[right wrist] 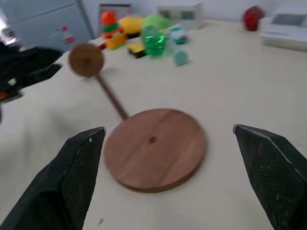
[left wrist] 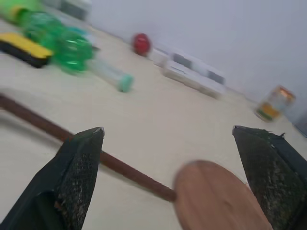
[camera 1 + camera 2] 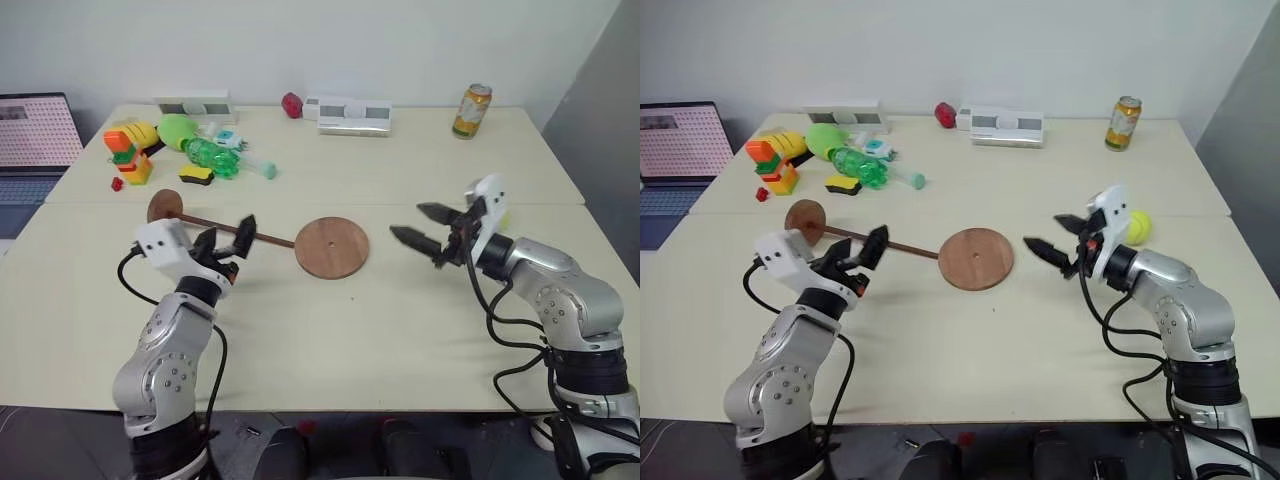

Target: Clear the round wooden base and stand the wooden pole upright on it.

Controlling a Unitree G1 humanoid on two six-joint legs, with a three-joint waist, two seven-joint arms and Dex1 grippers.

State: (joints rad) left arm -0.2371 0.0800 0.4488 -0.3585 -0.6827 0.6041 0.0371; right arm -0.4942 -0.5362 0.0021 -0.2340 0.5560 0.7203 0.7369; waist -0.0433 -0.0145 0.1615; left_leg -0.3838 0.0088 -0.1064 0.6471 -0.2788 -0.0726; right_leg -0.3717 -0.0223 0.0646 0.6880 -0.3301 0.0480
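Observation:
The round wooden base [image 3: 332, 247] lies flat at the table's middle with nothing on top of it. The wooden pole [image 3: 275, 239] lies on the table to its left, its free end at the base's rim and its small disc [image 3: 165, 207] at the far left. My left gripper [image 3: 227, 240] hovers open over the pole's middle, holding nothing. In the left wrist view the pole [image 2: 124, 170] runs past one finger toward the base [image 2: 216, 196]. My right gripper [image 3: 407, 220] stands open and empty just right of the base, pointing at it; the base [image 1: 154, 147] shows between its fingers.
A yellow-green ball [image 3: 1138, 226] sits behind my right wrist. Along the back stand a drink can [image 3: 471, 110], a red object [image 3: 292, 104] and white boxes [image 3: 350, 113]. A green bottle [image 3: 212, 157] and colourful toys [image 3: 130, 150] crowd the back left. A laptop [image 3: 35, 135] sits off the left edge.

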